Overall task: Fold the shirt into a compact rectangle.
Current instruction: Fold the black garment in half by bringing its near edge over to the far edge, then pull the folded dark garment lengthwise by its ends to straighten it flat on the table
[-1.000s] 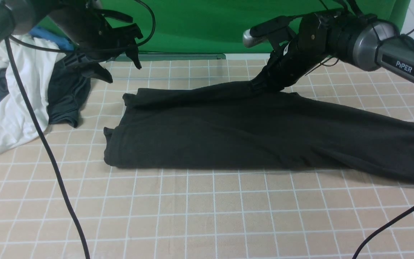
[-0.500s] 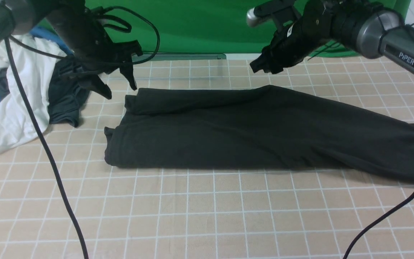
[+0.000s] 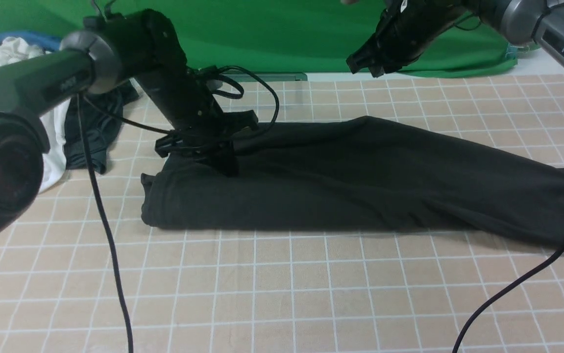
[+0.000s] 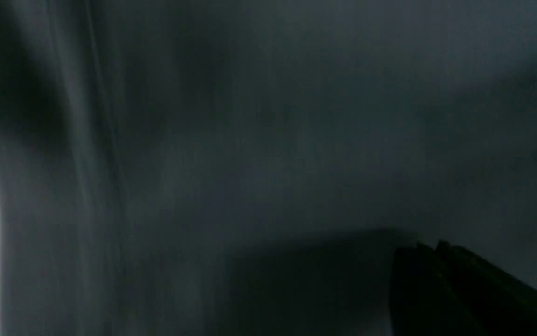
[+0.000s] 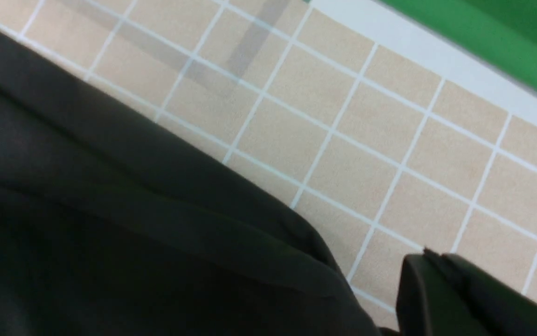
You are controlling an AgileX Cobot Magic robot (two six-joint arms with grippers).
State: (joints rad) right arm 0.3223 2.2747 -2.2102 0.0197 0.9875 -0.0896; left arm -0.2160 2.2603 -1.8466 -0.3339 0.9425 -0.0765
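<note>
Left pincer (image 3: 210, 157) on shirt (image 3: 360, 181) far-left edge — right pincer (image 3: 367, 66) hovers clear.

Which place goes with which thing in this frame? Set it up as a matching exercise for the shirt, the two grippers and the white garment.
Things:
1. shirt
2. left gripper
3. right gripper
4. white garment

Places:
A. raised over the far side of the table, off the cloth
B. heaped at the far left
C. stretched across the middle
D. down on the shirt's left end

Pairs: 1-C, 2-D, 3-A, 4-B
</note>
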